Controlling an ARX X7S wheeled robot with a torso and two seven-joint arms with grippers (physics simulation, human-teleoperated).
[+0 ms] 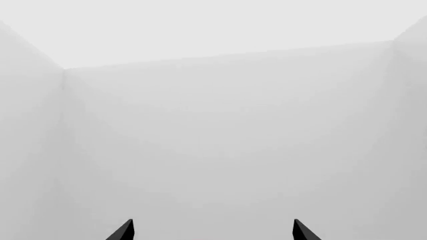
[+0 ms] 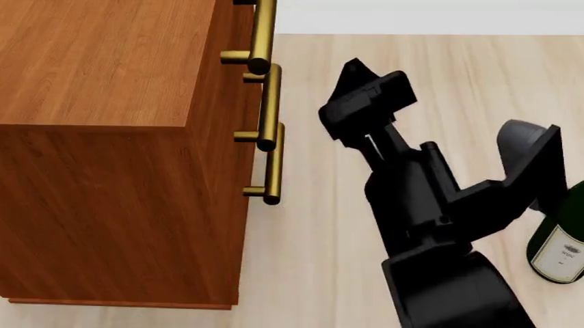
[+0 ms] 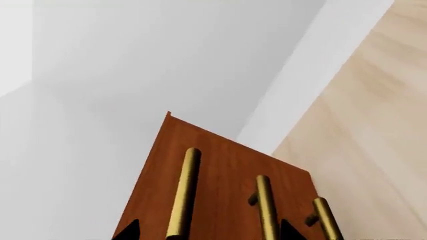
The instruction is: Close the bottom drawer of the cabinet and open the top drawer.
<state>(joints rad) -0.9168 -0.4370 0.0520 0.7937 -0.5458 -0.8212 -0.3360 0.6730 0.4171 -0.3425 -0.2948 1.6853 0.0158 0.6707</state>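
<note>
I see the cabinet (image 2: 109, 157) filling the left of my head view, its three brass handles (image 2: 267, 102) stacked flush, so I judge the drawers all shut. My right end effector (image 2: 351, 75) hovers just beside those handles, its opening unclear. The wine bottle (image 2: 561, 239) stands right. My left end effector (image 1: 212, 231) gapes empty at blank walls.

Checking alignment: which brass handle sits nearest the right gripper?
The uppermost handle of three in the head view: it lies nearest the right gripper.

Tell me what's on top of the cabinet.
The cabinet top shows only bare wood grain in the head view; its left and far parts run out of frame, so anything there cannot be seen.
</note>
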